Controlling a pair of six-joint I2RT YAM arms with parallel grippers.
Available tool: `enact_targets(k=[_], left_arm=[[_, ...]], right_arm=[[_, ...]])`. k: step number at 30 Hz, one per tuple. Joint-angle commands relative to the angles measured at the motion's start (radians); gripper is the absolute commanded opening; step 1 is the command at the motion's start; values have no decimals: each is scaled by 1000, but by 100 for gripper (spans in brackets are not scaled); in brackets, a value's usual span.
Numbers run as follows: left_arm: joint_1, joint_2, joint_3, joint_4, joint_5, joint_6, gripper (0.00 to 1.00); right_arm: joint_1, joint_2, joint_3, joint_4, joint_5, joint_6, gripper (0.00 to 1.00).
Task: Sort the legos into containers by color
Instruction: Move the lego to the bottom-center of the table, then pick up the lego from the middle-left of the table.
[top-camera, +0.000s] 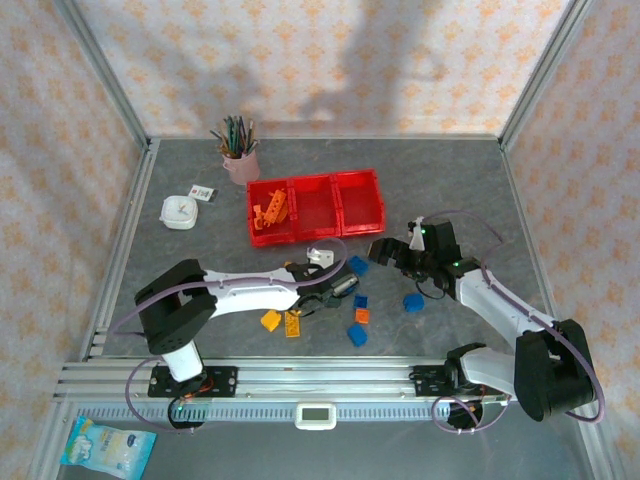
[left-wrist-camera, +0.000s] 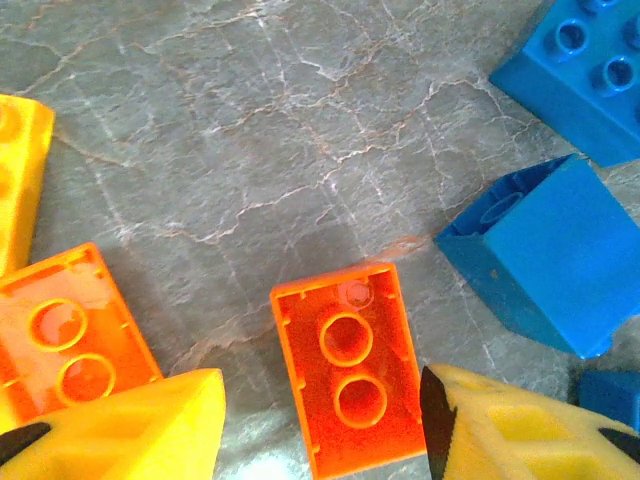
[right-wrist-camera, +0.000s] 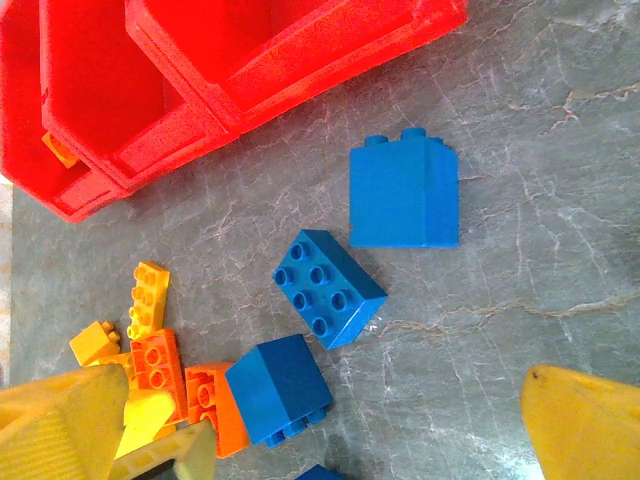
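Down at the tabletop, the left claw stands spread around an upturned orange brick, whose hollow underside faces up. One yellow finger stands a little apart from the brick, while the other finger sits right at its opposite edge. Whether that finger touches the brick cannot be told. Outside the first finger lies a second upturned orange brick, with a yellow brick just beyond it. Outside the other finger a blue brick rests on its side, and a studded blue brick lies farther ahead of the claw.

Meanwhile the right claw hangs above the tabletop with its fingers spread wide and nothing between them. Ahead of it stand a tall blue brick and a flat blue brick with its studs up. A third blue brick lies tipped over close to the claw.

Beyond both claws sits the row of red bins. Orange pieces lie in the bin on the left arm's side. Beyond the bins, on that same side, stands a pink cup of pens.
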Motion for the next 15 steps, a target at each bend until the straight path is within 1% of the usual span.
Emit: enact_targets(k=[1, 3, 6, 11, 15], left_arm=[[-8, -63, 9, -40, -51, -35, 56], [-15, -86, -2, -6, -45, -47, 61], [-14, -60, 6, 8, -20, -48, 65], [-15, 25, 40, -14, -23, -39, 65], [-14, 52, 44, -3, -42, -39, 62]], right_arm=[[-5, 2, -2, 16, -9, -6, 100], [-6, 5, -4, 16, -5, -8, 100], [-5, 9, -5, 19, -3, -11, 100], [-5, 16, -4, 22, -12, -16, 100], [-6, 16, -11, 28, -12, -16, 100]])
